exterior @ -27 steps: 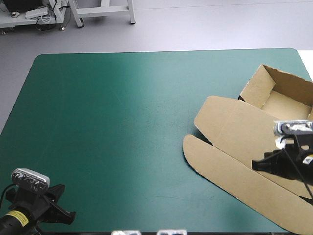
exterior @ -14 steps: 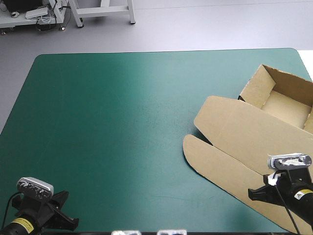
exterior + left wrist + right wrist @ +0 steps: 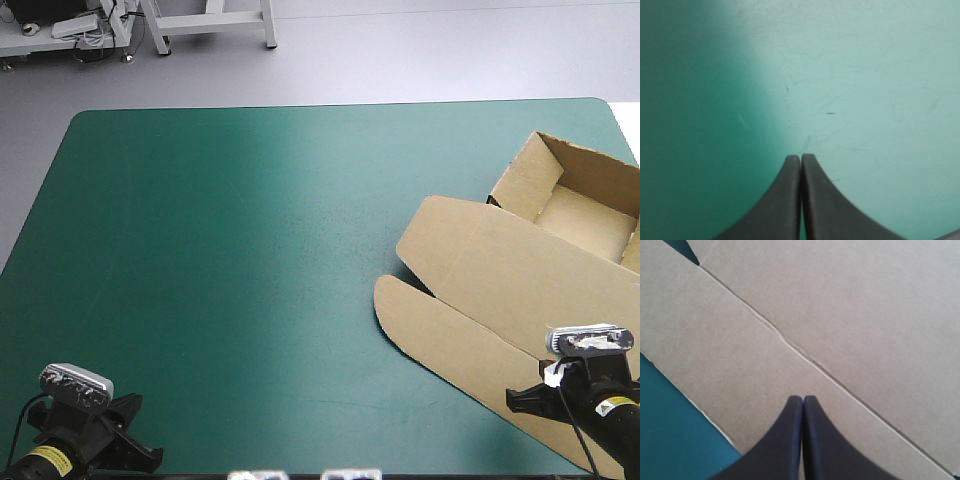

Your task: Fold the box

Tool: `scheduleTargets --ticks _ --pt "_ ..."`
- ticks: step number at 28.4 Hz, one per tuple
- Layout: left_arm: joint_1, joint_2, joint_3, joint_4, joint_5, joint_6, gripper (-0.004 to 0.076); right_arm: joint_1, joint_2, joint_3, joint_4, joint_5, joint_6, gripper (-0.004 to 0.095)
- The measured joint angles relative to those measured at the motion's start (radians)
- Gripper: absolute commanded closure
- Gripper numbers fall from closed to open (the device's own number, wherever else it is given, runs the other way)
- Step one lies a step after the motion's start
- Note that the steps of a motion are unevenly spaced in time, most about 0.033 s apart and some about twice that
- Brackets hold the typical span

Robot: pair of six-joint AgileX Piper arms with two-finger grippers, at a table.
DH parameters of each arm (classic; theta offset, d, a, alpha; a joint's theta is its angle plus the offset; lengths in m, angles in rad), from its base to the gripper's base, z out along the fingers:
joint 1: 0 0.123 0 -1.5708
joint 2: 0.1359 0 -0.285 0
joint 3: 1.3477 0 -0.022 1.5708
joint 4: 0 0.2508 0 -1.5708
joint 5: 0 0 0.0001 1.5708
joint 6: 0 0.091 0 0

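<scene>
Brown box (image 3: 560, 200): open tray, lid (image 3: 840, 315) flat, tabletop (image 3: 220, 250) right. Left gripper (image 3: 801, 158) fingers together over bare cover; right gripper (image 3: 803, 399) fingers together over lid.

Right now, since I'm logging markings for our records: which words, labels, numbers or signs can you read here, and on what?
Nothing here can be read.
The yellow sticker on the left arm: print too small to read.
The yellow sticker on the right arm: also too small.
The box: plain brown board, no print.
The table cover: no writing.

Teal-green table cover (image 3: 230, 260): rounded corners, faint surface scratches.
</scene>
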Motion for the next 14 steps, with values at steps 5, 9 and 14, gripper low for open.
scheduleTargets --ticks 5,9,14 --pt "0.000 0.000 0.000 -0.047 0.008 0.000 0.0733 0.000 0.000 0.000 0.000 0.000 0.000 0.0926" --pt "0.000 0.000 0.000 -0.072 0.019 0.000 0.0733 0.000 0.000 0.000 0.000 -0.001 0.000 0.0926" --pt "0.000 0.000 0.000 -0.090 0.021 0.000 0.0733 0.000 0.000 0.000 0.000 -0.002 0.000 0.0926"
